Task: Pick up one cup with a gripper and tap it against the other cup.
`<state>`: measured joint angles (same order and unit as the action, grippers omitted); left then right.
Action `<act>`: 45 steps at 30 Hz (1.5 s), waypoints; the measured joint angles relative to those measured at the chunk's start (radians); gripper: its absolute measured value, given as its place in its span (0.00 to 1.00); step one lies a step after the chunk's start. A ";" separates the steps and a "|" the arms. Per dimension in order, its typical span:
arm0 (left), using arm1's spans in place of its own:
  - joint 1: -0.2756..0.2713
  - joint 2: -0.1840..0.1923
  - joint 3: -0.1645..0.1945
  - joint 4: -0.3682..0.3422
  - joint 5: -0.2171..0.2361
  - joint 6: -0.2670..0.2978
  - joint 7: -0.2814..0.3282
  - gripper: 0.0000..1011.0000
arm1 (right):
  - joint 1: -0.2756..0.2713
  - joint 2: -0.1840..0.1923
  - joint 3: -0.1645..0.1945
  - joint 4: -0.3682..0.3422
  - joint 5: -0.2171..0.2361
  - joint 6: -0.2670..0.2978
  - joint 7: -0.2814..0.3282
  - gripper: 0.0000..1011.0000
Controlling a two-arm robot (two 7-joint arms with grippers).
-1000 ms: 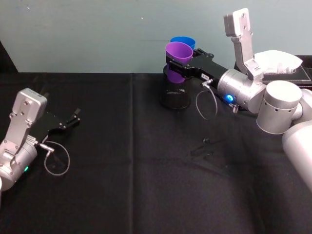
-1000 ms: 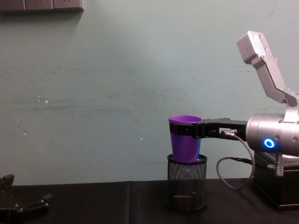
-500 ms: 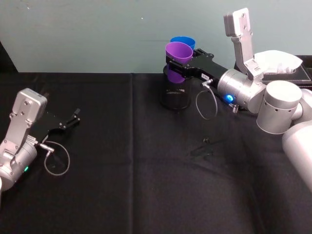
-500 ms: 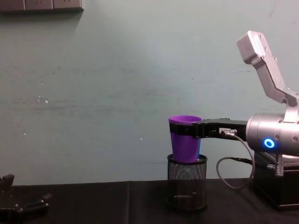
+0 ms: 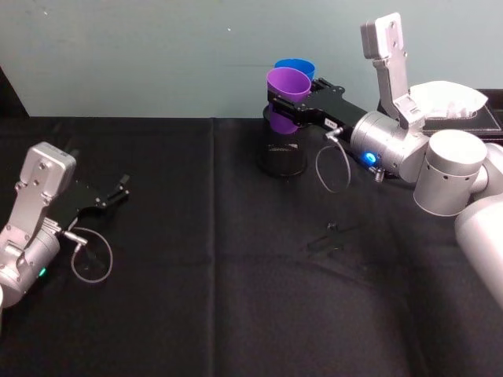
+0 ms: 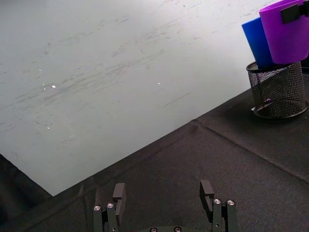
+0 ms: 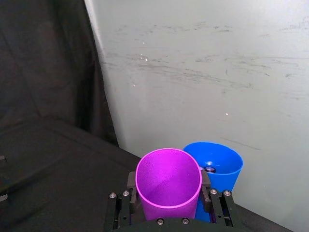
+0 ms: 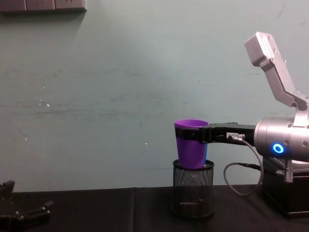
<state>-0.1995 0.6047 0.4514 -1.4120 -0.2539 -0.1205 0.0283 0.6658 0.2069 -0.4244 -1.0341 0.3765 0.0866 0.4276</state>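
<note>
The purple cup (image 5: pixel 287 86) is held upright just above the rim of the black mesh pen holder (image 8: pixel 193 191), close against the blue cup (image 7: pixel 221 165) standing in that holder; contact cannot be told. It is pinched near its rim by the right gripper (image 8: pixel 191 131). The left gripper (image 6: pixel 164 194), fingers spread, is parked low over the black table (image 5: pixel 204 283) at its left.

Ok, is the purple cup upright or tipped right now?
Upright: the purple cup has its mouth up and rim level in the chest view, clamped in the right gripper.
</note>
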 joint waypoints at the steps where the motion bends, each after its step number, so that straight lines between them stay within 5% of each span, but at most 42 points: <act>1: 0.000 0.000 0.000 0.000 0.000 0.000 0.000 0.99 | 0.000 0.000 0.000 0.000 0.000 0.000 0.000 0.73; 15: 0.000 0.000 0.000 0.000 0.000 0.000 0.000 0.99 | -0.013 0.001 0.005 -0.015 0.005 0.000 0.015 0.73; 22: 0.000 0.000 0.000 0.000 0.000 0.000 0.000 0.99 | -0.061 0.023 0.013 -0.099 0.027 0.018 0.031 0.73; 35: 0.000 0.000 0.000 0.000 0.000 0.000 0.000 0.99 | -0.224 0.150 0.007 -0.363 0.068 0.015 0.076 0.73; 45: 0.000 0.000 0.000 0.000 0.000 0.000 0.000 0.99 | -0.361 0.229 0.005 -0.450 0.080 -0.099 0.096 0.73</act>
<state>-0.1995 0.6047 0.4514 -1.4120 -0.2539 -0.1205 0.0283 0.3045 0.4359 -0.4195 -1.4843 0.4563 -0.0121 0.5236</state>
